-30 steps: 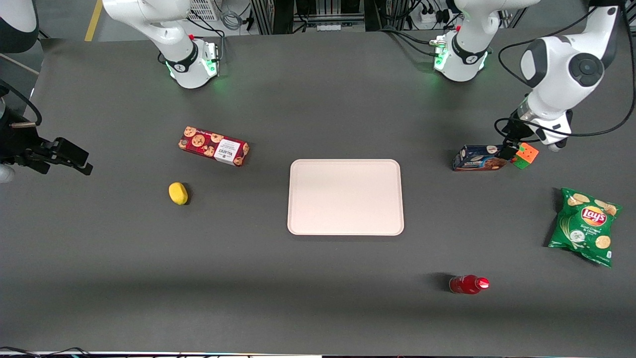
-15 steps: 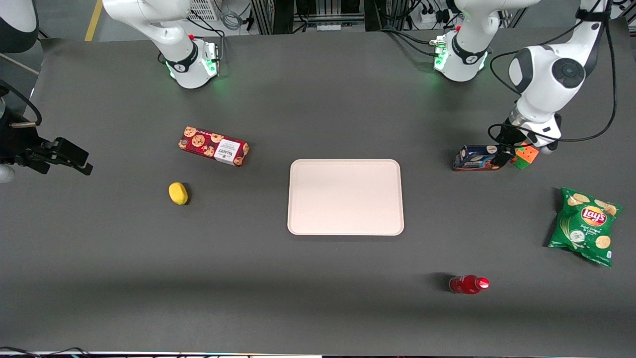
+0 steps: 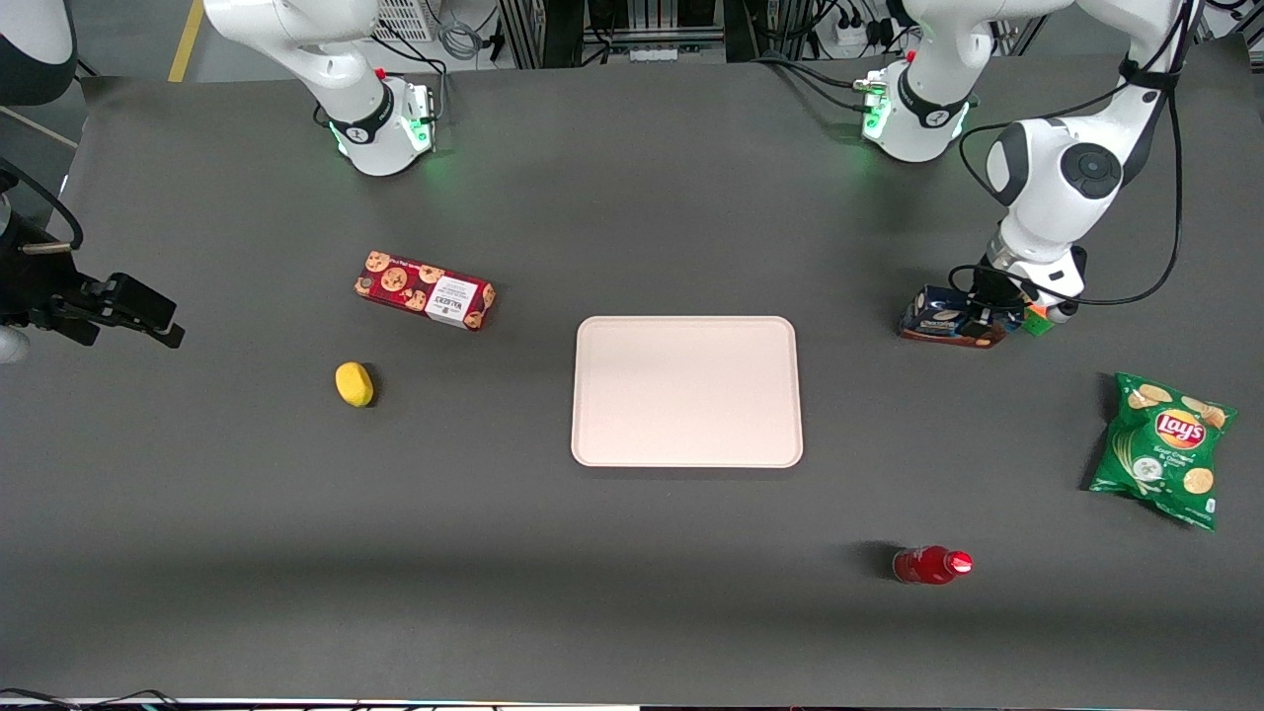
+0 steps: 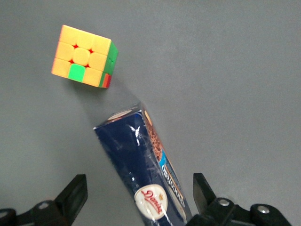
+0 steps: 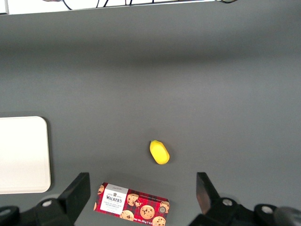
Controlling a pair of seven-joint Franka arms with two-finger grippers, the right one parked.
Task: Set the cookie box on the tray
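Over the last second the left arm swung in from the working arm's end of the table, bringing its gripper [image 3: 978, 318] from beside the cube [image 3: 1035, 318] to directly over the cookie box [image 3: 938, 326]; the box turned slightly, but nothing else on the table shifted. The gripper hung spread wide and empty, its two fingers [image 4: 73, 197] straddling the box with the right one touching it, as the left wrist view showed. The box [image 4: 143, 169] lay flat on the table, well apart from the tray [image 3: 686, 391], toward the working arm's end. The cube [image 4: 84, 56] sat just beside the box's end, apart from it. Relative to the tray, the red box [image 3: 425, 289] and lemon [image 3: 354, 383] lay toward the parked arm's end, the chip bag [image 3: 1163, 449] toward the working arm's, and the red bottle [image 3: 930, 565] nearer the front camera.
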